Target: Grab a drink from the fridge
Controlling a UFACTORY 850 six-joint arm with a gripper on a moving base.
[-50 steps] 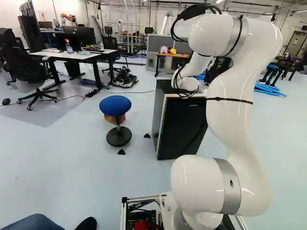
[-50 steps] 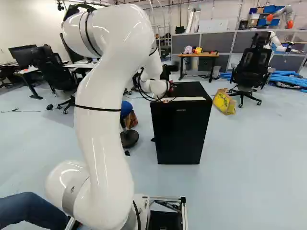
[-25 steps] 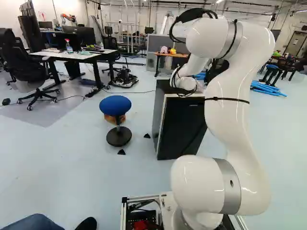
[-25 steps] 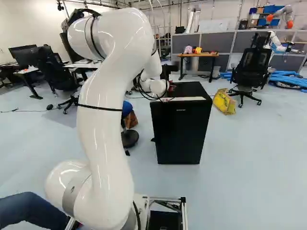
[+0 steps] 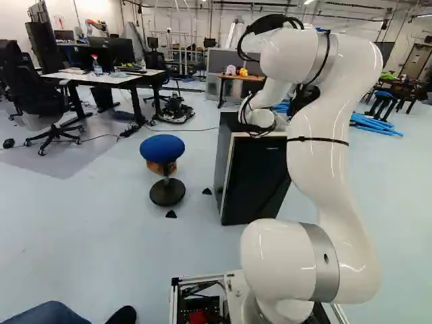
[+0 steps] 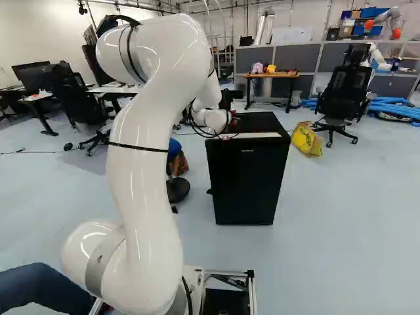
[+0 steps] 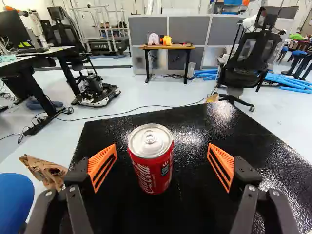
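Currently, one red can (image 7: 151,168), upright, is flanked by the wide-open tool (image 7: 162,150); likely slick and dentable, best gripped gently mid-body.

The arm (image 5: 327,182) is glossy white and rounded, with silver-grey joint bands (image 5: 320,263), thin black straps (image 5: 317,140) and looping black cables (image 5: 266,23). Black jointed fingers (image 7: 247,170) show round screws (image 7: 251,188) and slotted orange pads (image 7: 103,162).

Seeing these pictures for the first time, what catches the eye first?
Probably the upright red metal drink can, standing between the open orange-padded fingers of the black gripper, on the black box-shaped fridge. Then the large curved white arm in both base views, and the round blue-seated stool near the fridge.
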